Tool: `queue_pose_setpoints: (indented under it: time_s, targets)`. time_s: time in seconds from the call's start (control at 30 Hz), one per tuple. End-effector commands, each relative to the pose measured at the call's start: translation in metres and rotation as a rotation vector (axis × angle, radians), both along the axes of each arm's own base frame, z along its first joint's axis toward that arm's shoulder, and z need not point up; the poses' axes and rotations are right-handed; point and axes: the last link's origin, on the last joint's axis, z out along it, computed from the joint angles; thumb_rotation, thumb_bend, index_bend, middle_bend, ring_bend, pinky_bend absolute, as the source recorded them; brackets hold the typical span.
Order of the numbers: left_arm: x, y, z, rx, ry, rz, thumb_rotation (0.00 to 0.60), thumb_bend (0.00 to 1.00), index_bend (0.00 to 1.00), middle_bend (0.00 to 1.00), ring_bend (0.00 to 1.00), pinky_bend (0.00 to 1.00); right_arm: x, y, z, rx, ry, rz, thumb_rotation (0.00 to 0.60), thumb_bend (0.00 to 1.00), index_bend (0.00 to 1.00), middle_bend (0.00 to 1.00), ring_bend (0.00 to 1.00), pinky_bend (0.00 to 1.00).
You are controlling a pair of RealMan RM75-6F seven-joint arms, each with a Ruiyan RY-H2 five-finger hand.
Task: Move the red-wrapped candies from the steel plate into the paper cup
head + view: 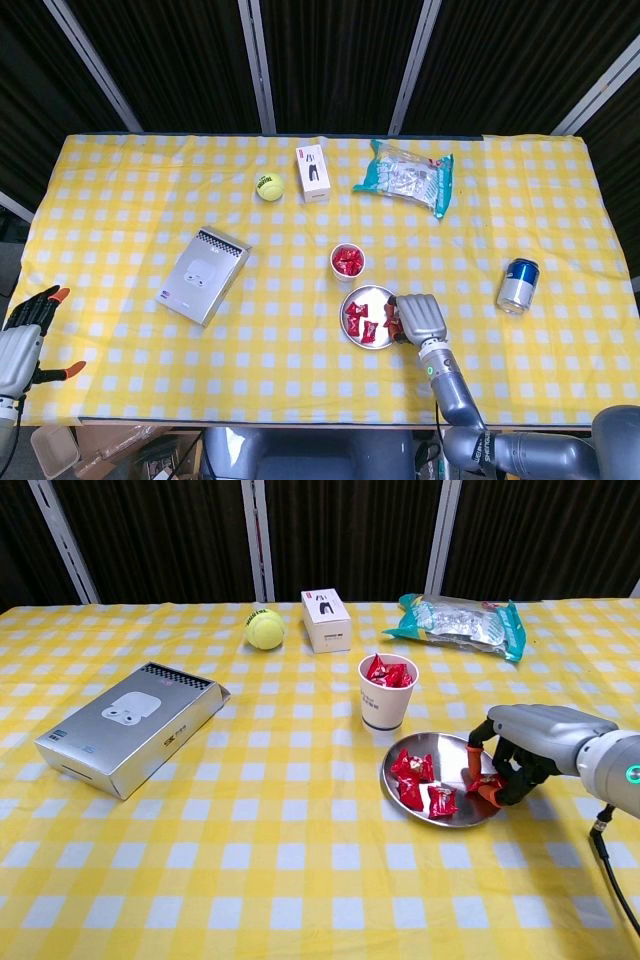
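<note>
The steel plate (372,296) (445,758) lies just in front of the paper cup (347,264) (385,705), which holds several red-wrapped candies. Three more red candies (358,318) (412,768) lie loose in the plate's left half. My right hand (420,316) (525,745) is down at the plate's right rim, its fingers curled around one red candy (486,784) that still touches the plate. My left hand (22,338) hangs off the table's near left corner, fingers spread and holding nothing; only the head view shows it.
A silver earbuds box (204,274) (135,728) lies at the left. A tennis ball (268,186) (265,628), a small white box (313,172) (326,619) and a snack bag (405,177) (460,615) sit at the back. A drink can (518,285) lies on its side right of my right hand.
</note>
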Motion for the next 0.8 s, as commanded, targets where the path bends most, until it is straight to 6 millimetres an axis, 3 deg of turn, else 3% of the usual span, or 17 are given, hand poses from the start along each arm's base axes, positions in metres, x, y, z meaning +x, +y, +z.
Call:
queue_pose_setpoints:
  time_s: [0.03,0.23,0.47,0.8]
  targets:
    - [0.0,0.0,0.0,-0.001,0.0,0.0,0.6,0.01,0.0,0.0,0.0,0.0,0.008,0.0,0.004,-0.008,-0.025,0.023,0.6,0.51,0.55,0.82,0.92,1.0]
    - [0.0,0.0,0.0,-0.001,-0.003,0.003,0.6,0.01,0.0,0.0,0.0,0.0,0.03,-0.006,0.02,-0.044,-0.069,0.082,0.6,0.51,0.55,0.82,0.92,1.0]
    - [0.0,0.001,0.0,-0.001,-0.01,0.008,0.6,0.01,0.0,0.0,0.0,0.0,0.055,-0.032,0.043,-0.108,-0.102,0.127,0.6,0.51,0.55,0.82,0.92,1.0]
    - [-0.001,0.004,0.0,0.0,-0.018,0.024,0.6,0.01,0.0,0.0,0.0,0.0,0.085,-0.06,0.044,-0.129,-0.143,0.156,0.6,0.51,0.55,0.82,0.92,1.0]
